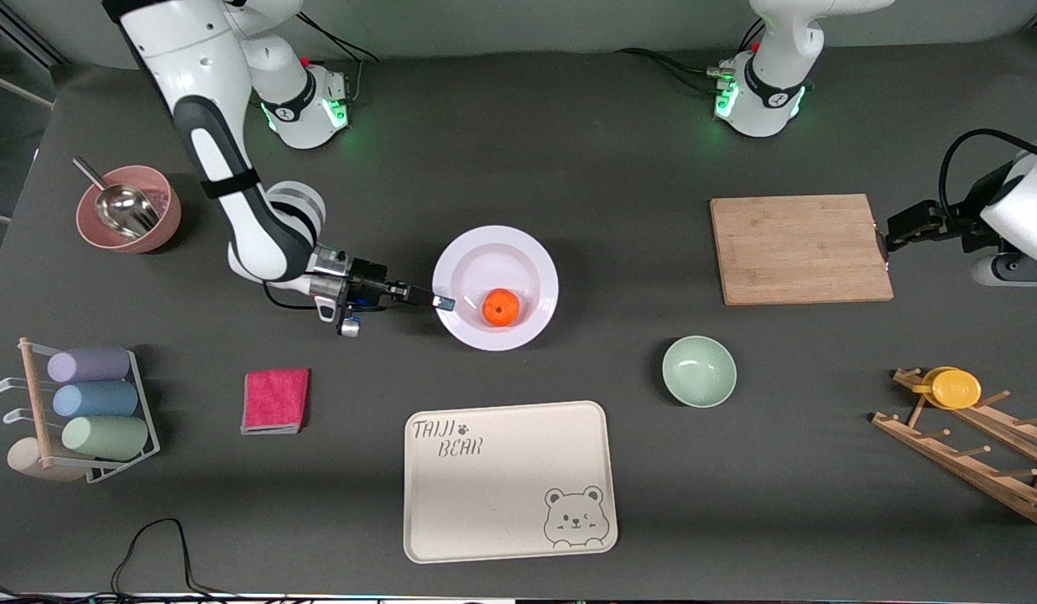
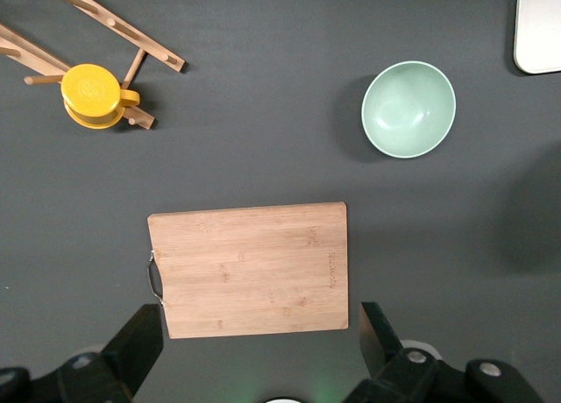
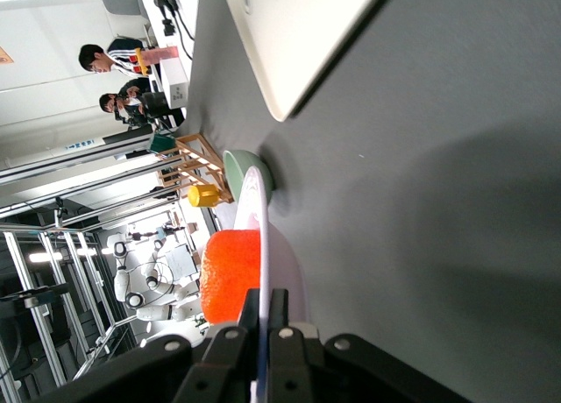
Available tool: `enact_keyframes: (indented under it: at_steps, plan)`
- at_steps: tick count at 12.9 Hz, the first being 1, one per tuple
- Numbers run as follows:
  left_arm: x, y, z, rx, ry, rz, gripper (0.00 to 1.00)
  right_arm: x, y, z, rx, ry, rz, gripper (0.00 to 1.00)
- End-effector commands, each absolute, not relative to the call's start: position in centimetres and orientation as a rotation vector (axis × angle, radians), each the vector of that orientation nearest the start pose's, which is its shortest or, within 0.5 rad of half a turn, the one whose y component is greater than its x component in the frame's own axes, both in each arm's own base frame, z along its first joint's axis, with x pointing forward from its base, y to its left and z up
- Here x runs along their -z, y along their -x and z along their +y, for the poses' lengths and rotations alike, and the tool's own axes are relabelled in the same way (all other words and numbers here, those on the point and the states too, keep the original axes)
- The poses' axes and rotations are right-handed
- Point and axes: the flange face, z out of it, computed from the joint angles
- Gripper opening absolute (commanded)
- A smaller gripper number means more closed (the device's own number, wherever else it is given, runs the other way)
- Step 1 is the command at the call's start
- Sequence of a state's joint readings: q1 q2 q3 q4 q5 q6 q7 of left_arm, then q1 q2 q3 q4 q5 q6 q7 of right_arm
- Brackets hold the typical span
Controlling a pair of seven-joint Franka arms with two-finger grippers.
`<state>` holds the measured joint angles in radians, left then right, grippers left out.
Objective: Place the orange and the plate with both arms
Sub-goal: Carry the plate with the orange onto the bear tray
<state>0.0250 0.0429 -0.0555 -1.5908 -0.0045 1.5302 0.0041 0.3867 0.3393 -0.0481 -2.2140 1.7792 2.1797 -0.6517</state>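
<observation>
So the small bright-orange mandarin (image 1: 501, 308) is already sitting in the glossy round white plate (image 1: 518, 252), a bit off-centre toward the edge nearer the front camera. That half looks done to me. The plate itself is held up over the dark grey table, about mid-table, between the pink bowl with the metal scoop (image 1: 128, 208) and the bamboo cutting board (image 1: 799, 248).

The right gripper (image 1: 441, 301) is at the plate's rim on the right arm's end, fingers pinched tight on the edge; the right wrist view shows the rim (image 3: 264, 245) sandwiched between them with the orange (image 3: 232, 276) just next to it. So it has hold of the plate, fruit riding along.

The left gripper (image 2: 259, 337) hangs over the table edge by the wooden board (image 2: 250, 269), jaws spread wide with nothing in them. That arm seems to be just waiting.

What's left, as far as I can guess: moving the loaded plate to wherever it's meant to go. Maybe the cream rectangular bear tray (image 1: 506, 481), which sits nearer the front camera, but the task doesn't say. Plate is already up off the table, so the carry has begun. Pale green bowl (image 1: 699, 371) looks uninvolved.
</observation>
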Motion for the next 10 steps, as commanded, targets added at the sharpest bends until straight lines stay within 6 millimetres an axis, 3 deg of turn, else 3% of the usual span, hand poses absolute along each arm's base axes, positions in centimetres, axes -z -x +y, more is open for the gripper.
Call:
enact_keyframes:
  at_steps: [1,5,10]
  plan:
    - [-58.9,-55.8,-1.9,-0.169,3.143,0.077,1.0,-25.9,-51.6,21.9,-0.06,1.908,0.45,0.0]
    - [-58.9,-55.8,-1.9,-0.169,3.143,0.077,1.0,-31.8,-54.4,23.3,-0.035,1.898,0.394,0.0]
    - [-58.9,-55.8,-1.8,-0.169,3.143,0.077,1.0,-40.9,-60.0,25.5,-0.029,1.965,0.341,0.0]
